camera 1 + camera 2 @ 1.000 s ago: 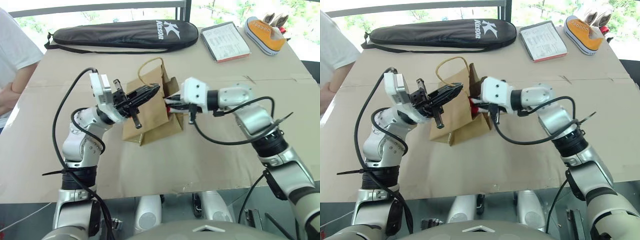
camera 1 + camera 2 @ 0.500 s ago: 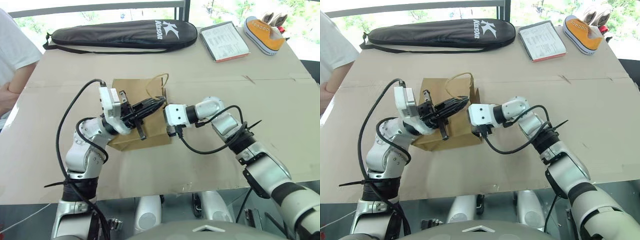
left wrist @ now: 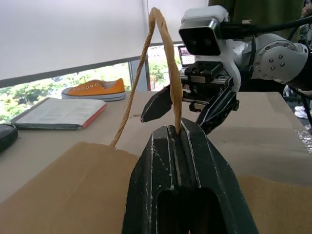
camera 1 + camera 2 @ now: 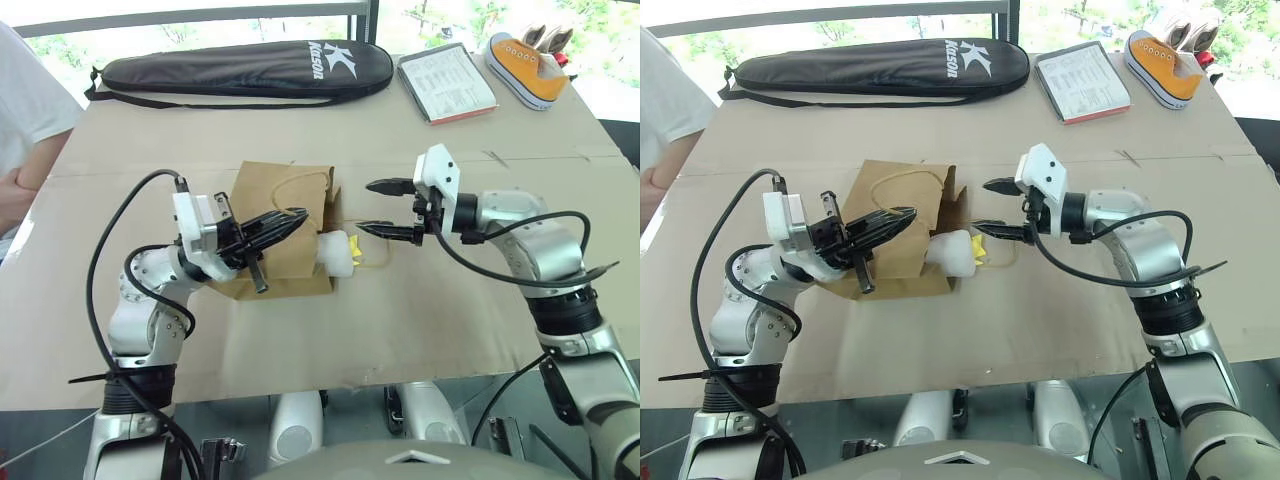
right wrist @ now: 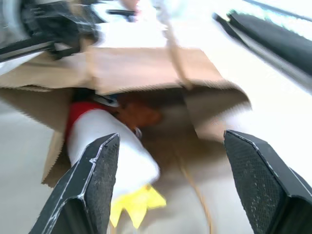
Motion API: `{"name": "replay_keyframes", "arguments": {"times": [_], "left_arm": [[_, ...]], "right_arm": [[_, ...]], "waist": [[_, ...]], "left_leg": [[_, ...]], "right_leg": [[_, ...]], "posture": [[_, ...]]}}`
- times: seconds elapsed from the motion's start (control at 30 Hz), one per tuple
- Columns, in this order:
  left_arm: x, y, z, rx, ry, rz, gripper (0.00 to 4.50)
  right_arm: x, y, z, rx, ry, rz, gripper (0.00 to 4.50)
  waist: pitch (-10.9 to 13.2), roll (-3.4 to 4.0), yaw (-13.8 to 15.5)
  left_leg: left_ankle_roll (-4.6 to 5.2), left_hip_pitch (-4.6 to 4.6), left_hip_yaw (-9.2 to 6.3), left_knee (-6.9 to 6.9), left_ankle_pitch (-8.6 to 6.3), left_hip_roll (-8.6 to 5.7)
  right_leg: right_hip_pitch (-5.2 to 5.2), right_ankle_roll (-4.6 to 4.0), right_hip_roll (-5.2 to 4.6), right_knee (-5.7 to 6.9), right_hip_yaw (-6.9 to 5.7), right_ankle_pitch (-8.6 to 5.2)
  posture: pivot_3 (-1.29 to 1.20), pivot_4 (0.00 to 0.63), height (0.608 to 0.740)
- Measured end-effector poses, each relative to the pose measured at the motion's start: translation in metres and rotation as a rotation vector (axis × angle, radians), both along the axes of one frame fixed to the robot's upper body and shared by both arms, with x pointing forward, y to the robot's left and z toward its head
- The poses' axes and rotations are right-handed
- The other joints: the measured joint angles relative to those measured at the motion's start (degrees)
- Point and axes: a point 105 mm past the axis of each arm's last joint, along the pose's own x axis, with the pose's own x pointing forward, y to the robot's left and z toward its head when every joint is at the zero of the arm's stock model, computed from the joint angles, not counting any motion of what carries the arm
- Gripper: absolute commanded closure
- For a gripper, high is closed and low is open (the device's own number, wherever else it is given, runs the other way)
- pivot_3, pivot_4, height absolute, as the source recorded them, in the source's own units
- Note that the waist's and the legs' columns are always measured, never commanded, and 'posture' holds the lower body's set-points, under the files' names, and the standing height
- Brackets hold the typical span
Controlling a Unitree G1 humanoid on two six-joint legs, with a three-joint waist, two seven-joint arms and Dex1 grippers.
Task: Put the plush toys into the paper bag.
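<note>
1. Cardboard-covered table top (image 4: 420, 320): bare along the near edge; both arms reach in over it.
2. Left gripper (image 4: 295, 217): black fingers clenched on a thin twisted paper loop handle (image 3: 165, 58) of the brown kraft paper carrier bag (image 4: 275, 200). In the left wrist view the loop rises straight out from between the shut fingers.
3. Brown paper bag: lies on its side at mid-table, with its mouth facing the right gripper. The second loop handle (image 4: 375, 262) trails on the table in front of the mouth.
4. White rocket-like plush toy (image 4: 338, 250): lies in the bag's mouth, red tip inside, white body and yellow end (image 5: 136, 207) sticking out onto the table.
5. Round brown plush toy (image 5: 139, 113): deeper inside the bag, just behind the white toy, partly hidden by it.
6. Right gripper (image 4: 385, 207): released, fingers spread wide and holding nothing, just beside the bag's mouth and clear of the white toy.
7. Far edge of table: long black racket case (image 4: 240, 68) at far left, a flat printed booklet (image 4: 448, 82) further right, an orange sneaker with pale shoes behind it at the far right corner.
8. Left margin: a person's arm in a white sleeve (image 4: 25, 120).
</note>
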Motion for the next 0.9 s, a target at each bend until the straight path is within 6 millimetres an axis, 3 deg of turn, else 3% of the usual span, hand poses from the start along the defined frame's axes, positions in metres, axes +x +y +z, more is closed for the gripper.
{"name": "replay_keyframes", "arguments": {"times": [0.13, 0.2, 0.47, 0.67, 0.8, 0.9], "left_arm": [[0.000, 0.015, 0.005, 0.000, -0.005, 0.023, 4.50], [0.000, 0.015, 0.006, -0.008, -0.003, 0.016, 4.50], [-0.003, 0.028, 0.008, -0.002, -0.004, 0.057, 4.50], [-0.008, 0.047, 0.006, -0.010, 0.009, 0.128, 4.50], [-0.009, 0.048, 0.007, -0.013, 0.006, 0.154, 4.50], [-0.011, 0.045, 0.010, -0.012, -0.007, 0.161, 4.50]], "right_arm": [[-0.002, -0.008, -0.055, 0.001, 0.329, -0.181, 1.27], [-0.001, -0.008, -0.068, -0.031, 0.379, -0.221, 1.27], [0.008, -0.007, -0.068, -0.031, 0.401, -0.251, 1.27], [0.007, -0.008, -0.067, -0.032, 0.422, -0.232, 1.27], [0.003, -0.006, -0.065, -0.023, 0.453, -0.199, 1.27], [0.001, 0.000, -0.061, -0.001, 0.464, -0.171, 2.00]], "waist": [[0.0, 0.00, 0.0], [0.0, 0.00, -0.1], [0.0, -0.01, -0.1], [0.0, -0.01, -0.1], [0.0, -0.01, -0.1], [0.0, -0.01, -0.1]], "left_leg": [[0.00, -0.03, 0.05, -0.02, 0.00, 0.00], [0.00, -0.03, 0.07, 0.00, 0.00, -0.01], [0.01, -0.02, 0.06, -0.01, 0.00, -0.01], [0.01, -0.02, 0.05, -0.05, 0.00, 0.00], [0.01, -0.02, 0.05, -0.05, 0.00, 0.00], [0.01, -0.01, 0.05, -0.05, 0.00, 0.00]], "right_leg": [[-0.03, 0.00, -0.02, -0.04, 0.03, 0.00], [-0.03, 0.01, -0.02, -0.04, 0.06, 0.00], [-0.03, 0.06, -0.01, -0.05, 0.05, 0.02], [-0.05, 0.03, -0.01, -0.05, 0.04, 0.00], [-0.04, 0.00, -0.02, -0.05, 0.05, -0.02], [-0.04, 0.00, -0.02, -0.05, 0.05, -0.01]], "posture": [[0.00, 0.150, 0.740], [0.00, 0.150, 0.740], [0.00, 0.150, 0.740], [0.00, 0.150, 0.740], [0.00, 0.150, 0.740], [0.00, 0.150, 0.740]]}}
